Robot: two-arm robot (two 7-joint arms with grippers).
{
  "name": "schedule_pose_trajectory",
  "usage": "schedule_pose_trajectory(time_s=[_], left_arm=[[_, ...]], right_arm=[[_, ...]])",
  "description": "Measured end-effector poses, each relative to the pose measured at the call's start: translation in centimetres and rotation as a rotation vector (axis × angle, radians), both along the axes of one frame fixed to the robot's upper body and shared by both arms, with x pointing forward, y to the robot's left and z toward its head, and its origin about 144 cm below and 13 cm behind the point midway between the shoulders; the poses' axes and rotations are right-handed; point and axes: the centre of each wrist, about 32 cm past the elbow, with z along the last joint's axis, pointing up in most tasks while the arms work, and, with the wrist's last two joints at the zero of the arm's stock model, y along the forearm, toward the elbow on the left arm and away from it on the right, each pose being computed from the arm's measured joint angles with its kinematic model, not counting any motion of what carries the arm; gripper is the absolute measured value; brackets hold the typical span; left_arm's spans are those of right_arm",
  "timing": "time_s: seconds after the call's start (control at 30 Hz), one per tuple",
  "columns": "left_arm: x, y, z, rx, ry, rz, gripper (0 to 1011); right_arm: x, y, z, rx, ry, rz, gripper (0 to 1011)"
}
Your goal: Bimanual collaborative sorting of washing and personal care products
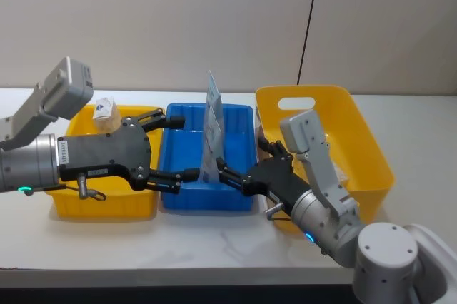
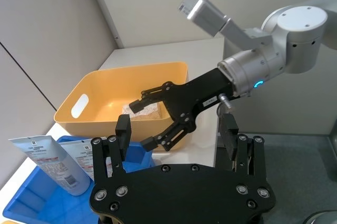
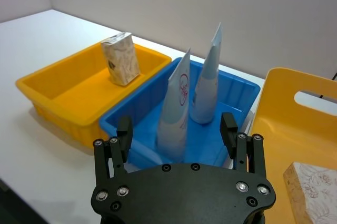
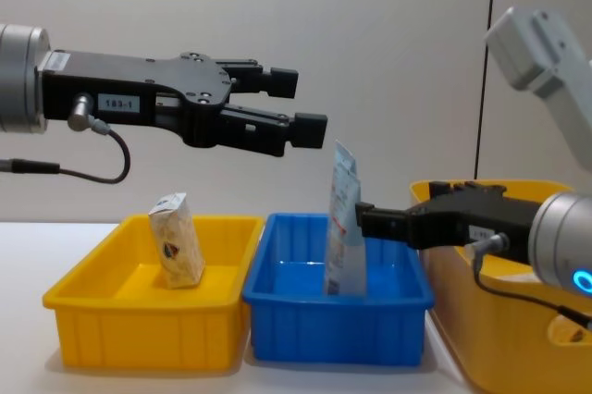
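Two light-blue-and-white tubes (image 3: 175, 103) (image 3: 207, 84) stand upright in the blue bin (image 1: 182, 200). A small cream packet (image 1: 106, 113) stands in the left yellow bin (image 1: 107, 204). In the right yellow bin (image 1: 371, 147) lies the marbled soft pack (image 2: 149, 110). My left gripper (image 1: 183, 147) hangs open and empty above the seam between the left yellow bin and the blue bin, left of the tubes. At the blue bin's right front corner my right gripper (image 1: 243, 160) is open and empty, with its fingertips close to the tubes.
The three bins sit side by side on a white table (image 1: 214, 247) against a plain wall. The two grippers face each other across the blue bin, with the tubes between them. Bare table lies in front of the bins.
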Motion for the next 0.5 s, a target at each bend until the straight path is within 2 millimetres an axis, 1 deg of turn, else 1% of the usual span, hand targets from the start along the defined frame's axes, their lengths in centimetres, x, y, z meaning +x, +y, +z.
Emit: schedule_pose_trajectory(time_s=[0.5], left_arm=[[0.0,0.0,0.0,0.000,0.000,0.000,1001]], right_arm=[[3.2,1.0,-1.0,-0.028,-0.015,-0.023,1002]])
